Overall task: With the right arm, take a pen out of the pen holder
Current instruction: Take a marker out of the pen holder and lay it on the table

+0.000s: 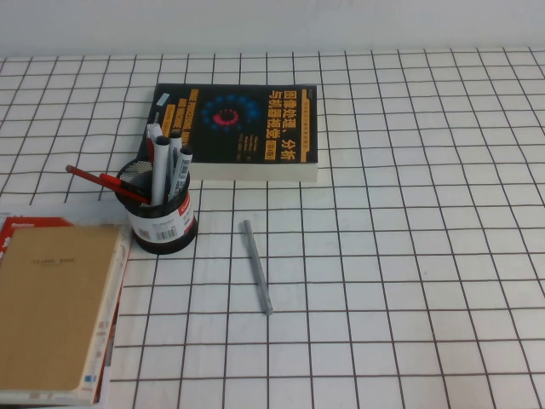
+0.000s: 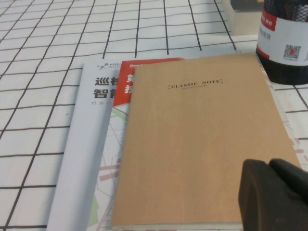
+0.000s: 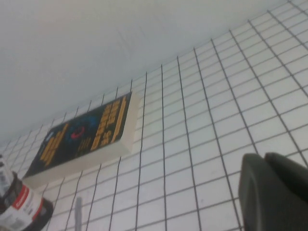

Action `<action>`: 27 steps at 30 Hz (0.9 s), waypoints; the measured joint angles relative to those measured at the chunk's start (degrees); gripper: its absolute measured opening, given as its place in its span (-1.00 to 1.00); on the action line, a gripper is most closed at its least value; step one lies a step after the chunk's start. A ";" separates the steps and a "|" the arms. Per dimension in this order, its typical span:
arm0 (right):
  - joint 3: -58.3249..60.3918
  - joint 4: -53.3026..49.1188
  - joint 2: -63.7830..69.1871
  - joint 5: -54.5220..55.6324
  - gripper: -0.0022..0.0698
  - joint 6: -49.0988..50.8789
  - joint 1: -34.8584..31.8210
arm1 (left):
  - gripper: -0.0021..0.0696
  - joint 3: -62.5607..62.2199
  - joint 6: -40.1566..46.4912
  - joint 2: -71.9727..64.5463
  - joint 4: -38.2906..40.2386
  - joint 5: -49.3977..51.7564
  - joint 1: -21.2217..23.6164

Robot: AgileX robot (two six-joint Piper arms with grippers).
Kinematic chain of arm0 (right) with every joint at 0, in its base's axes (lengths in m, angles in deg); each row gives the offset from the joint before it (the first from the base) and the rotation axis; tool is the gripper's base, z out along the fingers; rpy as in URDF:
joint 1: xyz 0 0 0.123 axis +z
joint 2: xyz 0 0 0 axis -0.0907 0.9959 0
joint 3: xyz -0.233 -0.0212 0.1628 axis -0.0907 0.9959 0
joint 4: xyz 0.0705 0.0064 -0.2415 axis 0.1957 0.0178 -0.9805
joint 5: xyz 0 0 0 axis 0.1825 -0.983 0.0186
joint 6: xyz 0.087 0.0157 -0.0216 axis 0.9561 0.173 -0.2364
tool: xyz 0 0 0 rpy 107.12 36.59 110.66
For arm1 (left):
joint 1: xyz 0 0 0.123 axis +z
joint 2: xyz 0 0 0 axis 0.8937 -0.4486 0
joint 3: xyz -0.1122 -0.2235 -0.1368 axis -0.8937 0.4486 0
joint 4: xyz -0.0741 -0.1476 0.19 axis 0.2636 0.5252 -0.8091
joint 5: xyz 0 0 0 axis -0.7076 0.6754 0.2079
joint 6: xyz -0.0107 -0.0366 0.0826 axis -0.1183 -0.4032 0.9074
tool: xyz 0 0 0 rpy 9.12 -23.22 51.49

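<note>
While its jaws sit pressed together on nothing, the right gripper [image 3: 265, 159] hangs above the table [image 3: 202, 144], well apart from the pen holder [image 1: 162, 213]. The left gripper [image 2: 272, 168], jaws likewise closed and empty, hovers over the brown notebook [image 1: 55, 311], which lies near the holder, to its left and nearer the robot. A grey pen [image 1: 255, 266] lies flat on the table just right of the holder. In the holder stand grey markers [image 1: 160, 166] and a leaning red pen [image 1: 98, 178]. Behind the holder lies a dark book [image 1: 238, 132].
</note>
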 joint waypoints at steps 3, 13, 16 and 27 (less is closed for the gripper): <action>-6.68 -0.94 7.72 -6.44 -0.98 -0.18 0.00 | -0.95 0.00 0.00 0.00 0.00 0.00 0.00; -22.19 -4.91 33.36 -20.90 -0.98 -4.85 0.00 | -0.95 0.00 0.00 0.00 0.00 0.00 0.00; -24.15 -5.41 38.51 -21.57 -0.98 -6.87 0.00 | -0.95 0.00 0.00 0.00 0.00 0.00 0.00; -28.87 -4.99 51.64 -20.36 -0.98 -9.03 5.69 | -0.95 0.00 0.00 0.00 0.00 0.00 0.00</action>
